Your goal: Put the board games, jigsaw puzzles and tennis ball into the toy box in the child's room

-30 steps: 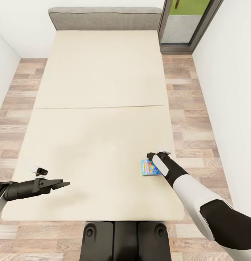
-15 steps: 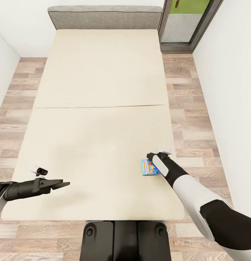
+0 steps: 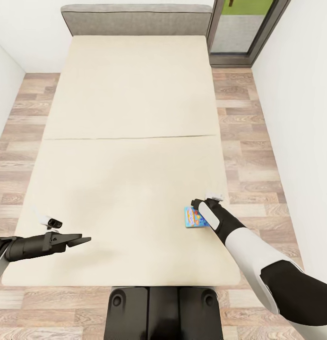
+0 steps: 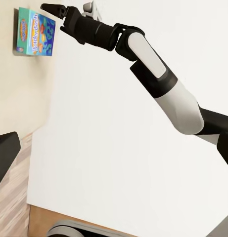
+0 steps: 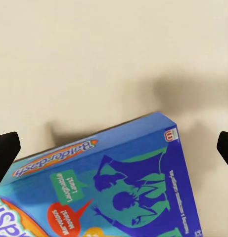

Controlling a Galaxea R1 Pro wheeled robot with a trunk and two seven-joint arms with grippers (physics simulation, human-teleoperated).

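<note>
Beige mattress takes up most of the head view, and between the earlier pictures and this one almost nothing is altered: the whole picture has slid slightly, which is the camera's doing, while both arms and the blue-and-orange board game (image 3: pixel 195 217) are found where they were. This is judged a pause just ahead of the pick-up, so no toy has been gained for the toy box from this spot.

The board game lies flat on the bed (image 3: pixel 125 118), close to the bed's right edge near its foot. The right end effector (image 5: pixel 114 148) is poised directly above it, and in the right wrist view the dark fingertips (image 5: pixel 5 150) are seen spread wide, one beyond each side of the box, with nothing gripped. A descent and a closing of the fingers across the box would be called for next; the box is thin and flat, so slipping is a risk.

The left end effector (image 3: pixel 83 240) is held over the bed's left part, well apart from the game; it is open and empty.
</note>
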